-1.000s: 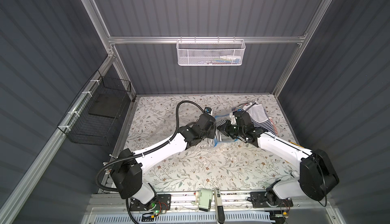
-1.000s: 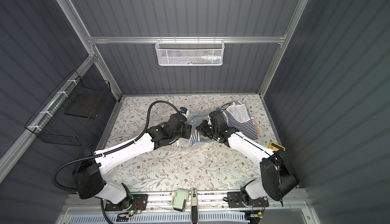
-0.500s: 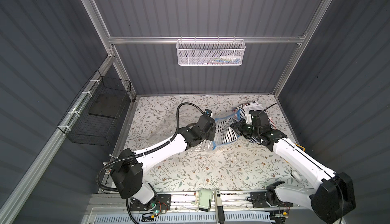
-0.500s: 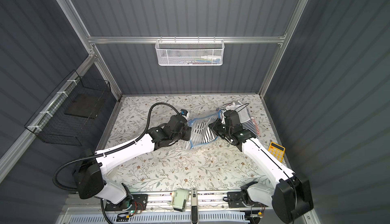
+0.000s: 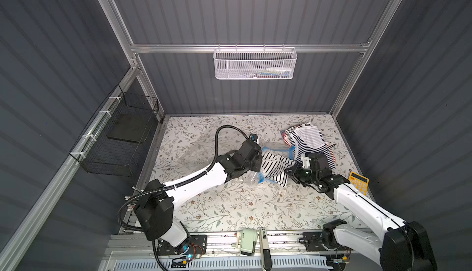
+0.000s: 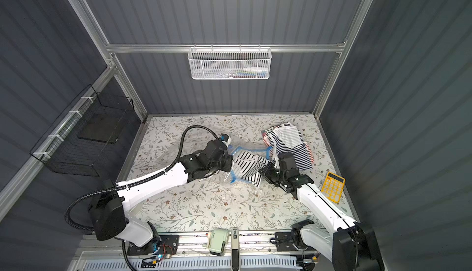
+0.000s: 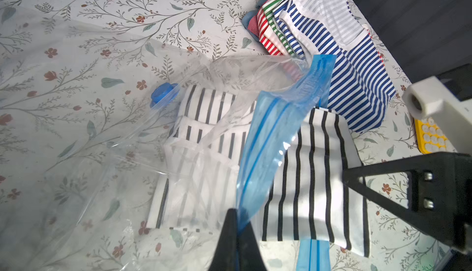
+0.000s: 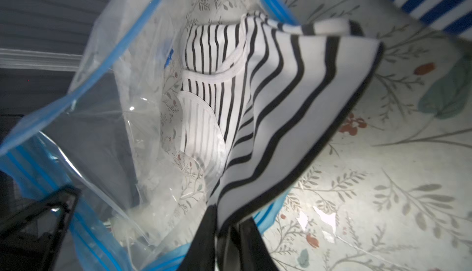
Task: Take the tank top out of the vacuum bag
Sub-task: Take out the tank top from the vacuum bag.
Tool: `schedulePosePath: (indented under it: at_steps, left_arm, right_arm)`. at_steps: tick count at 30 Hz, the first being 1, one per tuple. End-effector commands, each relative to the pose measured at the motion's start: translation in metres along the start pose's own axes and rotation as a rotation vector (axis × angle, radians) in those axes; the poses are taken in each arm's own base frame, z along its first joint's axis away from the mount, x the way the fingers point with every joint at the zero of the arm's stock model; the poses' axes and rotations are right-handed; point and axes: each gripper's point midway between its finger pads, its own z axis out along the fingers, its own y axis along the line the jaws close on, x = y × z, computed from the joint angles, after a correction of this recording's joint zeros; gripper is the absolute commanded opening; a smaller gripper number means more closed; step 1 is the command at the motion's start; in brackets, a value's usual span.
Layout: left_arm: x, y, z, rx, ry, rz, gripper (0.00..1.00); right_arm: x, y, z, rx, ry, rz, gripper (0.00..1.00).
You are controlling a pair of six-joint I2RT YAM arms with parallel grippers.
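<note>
The black-and-white striped tank top point(image 5: 274, 166) point(image 6: 249, 166) lies half out of the vacuum bag point(image 5: 270, 150), a clear crinkly bag with a blue zip strip point(image 7: 270, 134) and a round blue valve cap point(image 7: 163, 94). My left gripper point(image 7: 237, 214) point(image 5: 258, 166) is shut on the blue strip at the bag's mouth and holds it up. A corner of the tank top point(image 8: 268, 103) sits pinched between the fingers of my right gripper point(image 8: 226, 222) point(image 6: 263, 174), just outside the mouth. The shirt's straps still lie inside the clear plastic point(image 8: 102, 109).
A pile of several folded striped tops point(image 5: 306, 139) lies at the back right, right behind my right wrist. A yellow calculator point(image 5: 358, 181) rests near the right wall. A black wire basket point(image 5: 120, 134) hangs on the left wall, a white mesh basket point(image 5: 255, 63) on the back wall.
My right gripper has pulled back to the right and toward the front, dragging the tank top partly out of the bag's mouth. The left gripper has kept its hold on the zip strip.
</note>
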Motion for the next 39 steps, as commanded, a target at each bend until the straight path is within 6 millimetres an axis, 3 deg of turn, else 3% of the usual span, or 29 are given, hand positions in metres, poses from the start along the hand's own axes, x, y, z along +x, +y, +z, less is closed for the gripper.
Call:
schedulePosePath:
  at_steps: [1,5,20,22,23,25,26,31,39]
  left_arm:
    - [0.001,-0.002,-0.002,0.015,0.002,-0.002,0.00]
    - [0.001,-0.003,-0.003,0.017,0.001,0.002,0.00]
    - [0.001,0.000,-0.008,0.009,-0.004,0.007,0.00]
    - [0.001,0.000,-0.008,0.008,-0.004,0.012,0.00]
    - [0.000,0.000,-0.009,0.009,-0.006,0.014,0.00]
    - [0.001,0.001,-0.009,0.004,-0.002,0.018,0.00]
    - [0.001,0.001,-0.009,0.003,-0.002,0.020,0.00]
    - [0.000,0.005,-0.012,-0.012,-0.010,0.023,0.00]
    - [0.000,0.023,-0.013,-0.110,-0.020,0.026,0.00]
  right_arm:
    - [-0.002,0.002,-0.001,-0.020,-0.011,-0.022,0.29]
    - [0.000,-0.007,0.005,-0.033,-0.004,0.013,0.47]
    - [-0.019,0.011,0.042,-0.082,0.045,0.026,0.53]
    - [-0.020,0.012,0.049,-0.082,0.064,0.037,0.47]
    - [-0.020,0.011,0.053,-0.081,0.076,0.040,0.37]
    - [-0.021,0.014,0.060,-0.097,0.098,0.053,0.04]
    - [-0.020,0.016,0.062,-0.105,0.106,0.060,0.00]
    - [-0.021,0.035,0.050,-0.162,0.112,0.043,0.00]
    - [-0.028,0.068,-0.011,-0.173,0.020,-0.026,0.00]
